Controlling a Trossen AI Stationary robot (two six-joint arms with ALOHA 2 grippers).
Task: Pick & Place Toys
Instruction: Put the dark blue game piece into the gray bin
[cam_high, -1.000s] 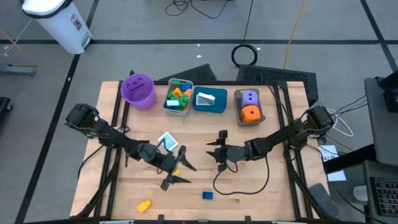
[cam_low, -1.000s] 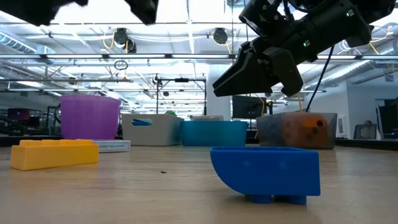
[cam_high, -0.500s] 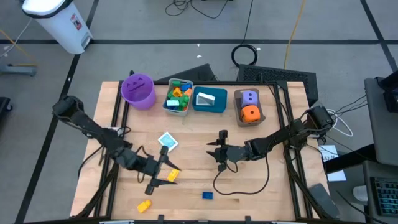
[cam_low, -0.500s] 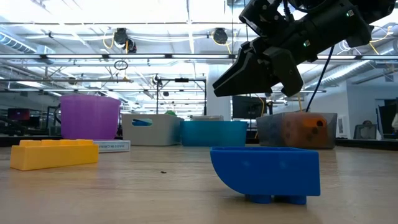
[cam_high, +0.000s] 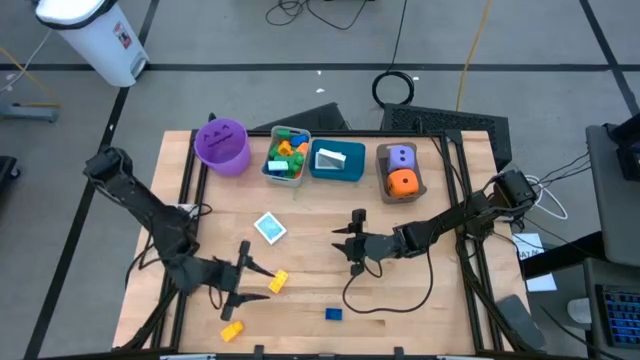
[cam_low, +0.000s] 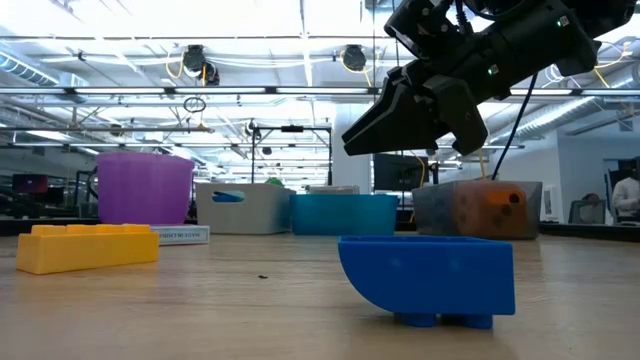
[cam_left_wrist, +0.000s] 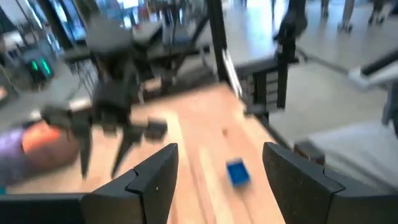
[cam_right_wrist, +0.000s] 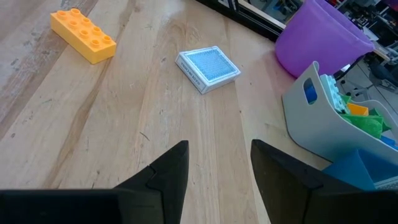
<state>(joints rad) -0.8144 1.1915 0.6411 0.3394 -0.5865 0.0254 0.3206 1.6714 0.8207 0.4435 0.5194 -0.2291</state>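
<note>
starting at the table's left, the left gripper (cam_high: 247, 281) is seen near the front edge with its fingers spread wide and nothing held. a yellow brick (cam_high: 231, 331) lies just in front of it by the edge, and another yellow brick (cam_high: 277, 281) lies just beside the fingertips, apart from them as far as can be told. a card (cam_high: 269, 228) lies farther back, toward the bins. a blue brick (cam_high: 333, 314) rests near the front edge, about midway across. at the back, a purple bucket (cam_high: 222, 145), a grey bin (cam_high: 286, 155) of bricks, a teal bin (cam_high: 337, 160) and a brown bin (cam_high: 401, 172) with two dice are lined up. right of centre, the right gripper (cam_high: 354, 245) is held above bare wood, open and empty; it seems to be waiting.

a grasp of one loose brick is judged to be in hand. three risks are seen: with two bricks this close to the left gripper, the wrong one could be nudged; a brick pushed forward could be lost over the front edge; and a brick caught at a corner could twist out of the fingers.
</note>
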